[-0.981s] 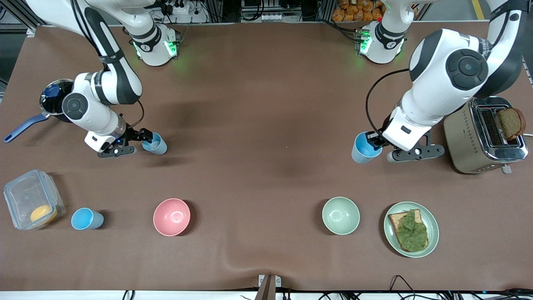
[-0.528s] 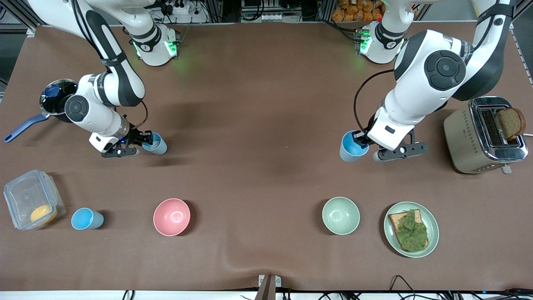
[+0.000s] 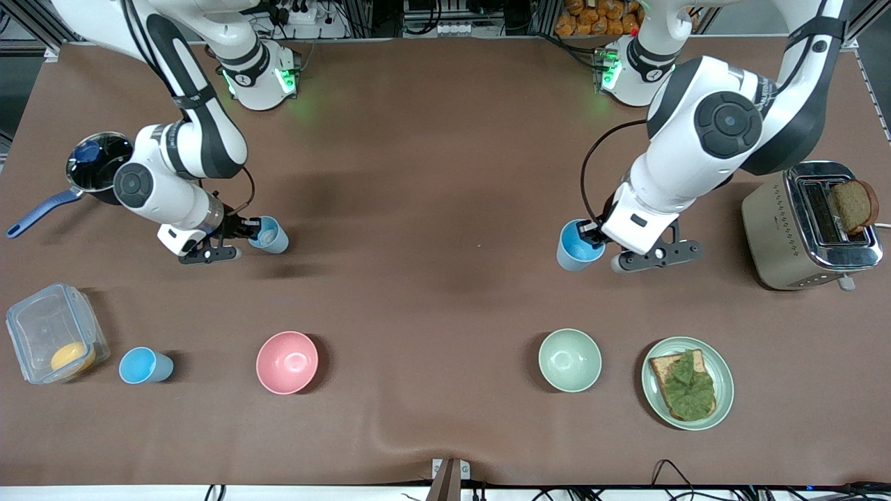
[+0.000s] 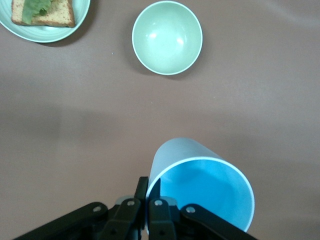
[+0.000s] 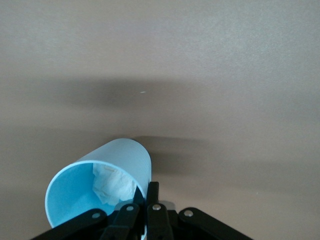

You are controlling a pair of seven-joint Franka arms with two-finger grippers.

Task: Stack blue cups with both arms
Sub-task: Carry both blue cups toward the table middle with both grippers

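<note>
Cups number three (blue) (image 3: 145,366) — each gripper's (image 3: 245,234) (image 3: 597,236) jaws clamp one (image 3: 269,235) (image 3: 575,246).

Three small tapered light-blue plastic tumblers are in play. One (image 3: 576,245) hangs over the table toward the left arm's end, pinched by its rim in the left gripper (image 3: 597,235) — its mouth is open upward, its bright blue inside empty (image 4: 200,192). A second tumbler (image 3: 269,234) is held the same way by the right gripper (image 3: 245,228) toward the right arm's end, with a crumpled whitish scrap inside (image 5: 112,185). The third tumbler (image 3: 145,365) stands upright on the table, nearest the front camera — untouched.
</note>
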